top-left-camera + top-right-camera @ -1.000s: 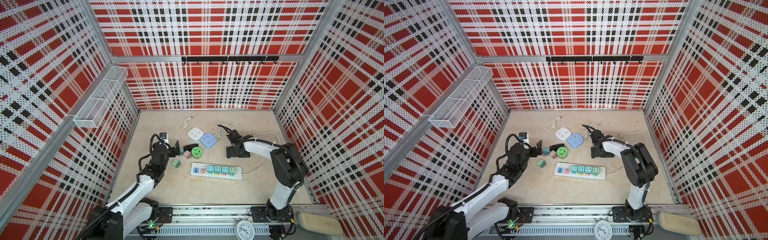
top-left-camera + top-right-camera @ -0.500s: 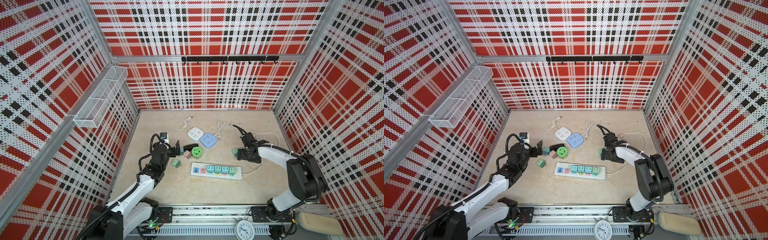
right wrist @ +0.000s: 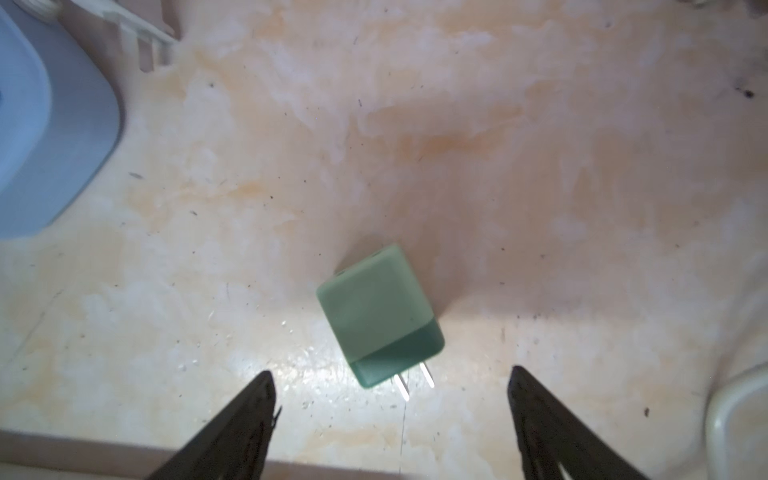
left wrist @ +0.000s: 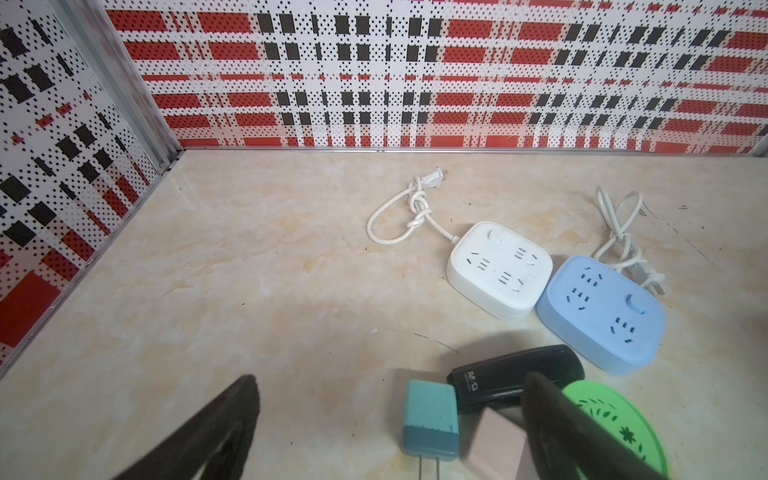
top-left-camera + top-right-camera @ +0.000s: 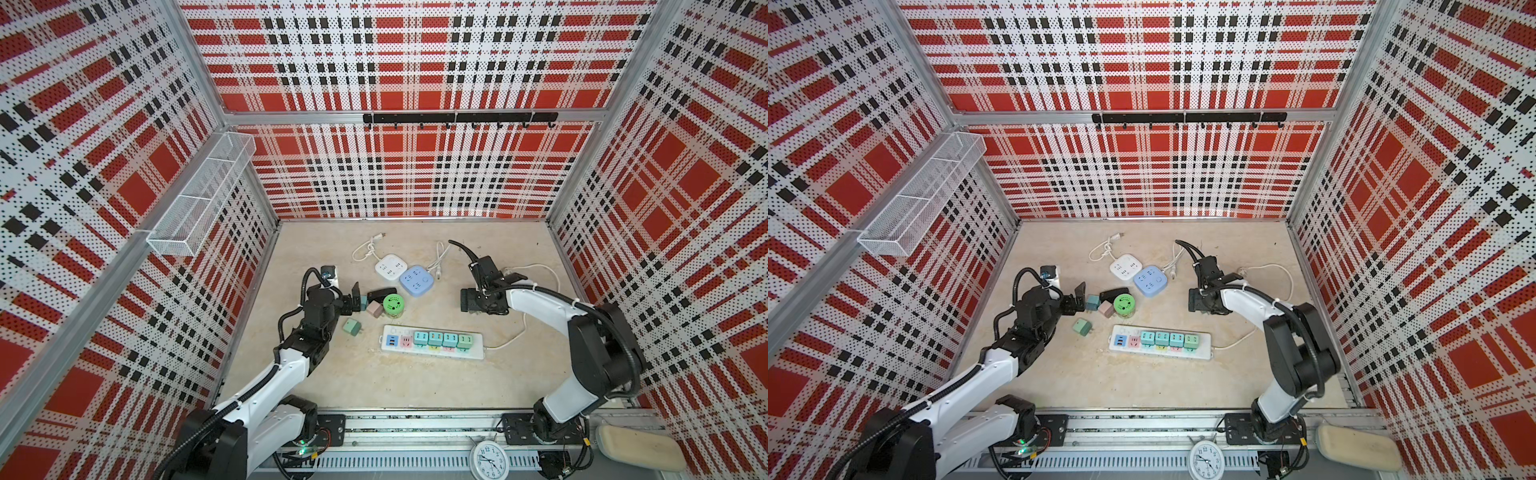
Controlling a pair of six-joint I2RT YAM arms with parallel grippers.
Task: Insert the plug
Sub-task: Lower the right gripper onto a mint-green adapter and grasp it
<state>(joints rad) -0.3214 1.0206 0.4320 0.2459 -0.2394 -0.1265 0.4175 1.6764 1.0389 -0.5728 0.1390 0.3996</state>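
Note:
A green plug [image 3: 380,316] lies flat on the table, prongs toward my right gripper [image 3: 390,374], which stands open just short of it with nothing between its fingers. In both top views the right gripper [image 5: 466,300] [image 5: 1194,299] hides this plug. The white power strip [image 5: 473,353] [image 5: 1202,353] lies at the front middle with several plugs in its sockets. My left gripper [image 4: 390,382] [image 5: 356,300] is open and empty, well above a teal plug [image 4: 430,419] [image 5: 363,300] lying on the table. A pink plug [image 4: 494,449] [image 5: 375,308] lies below the left fingers, clear of them.
Another green plug [image 5: 352,327] lies loose left of the strip. A black stapler [image 5: 381,294] and a green round box [image 5: 393,304] lie on the table, well below the left gripper. A white socket cube [image 5: 390,267] and a blue one [image 5: 417,280] sit behind with their cords. Plaid walls enclose the table.
The right gripper drew off to the right, baring a green plug on the table, then came back left over it. The left arm has not moved.

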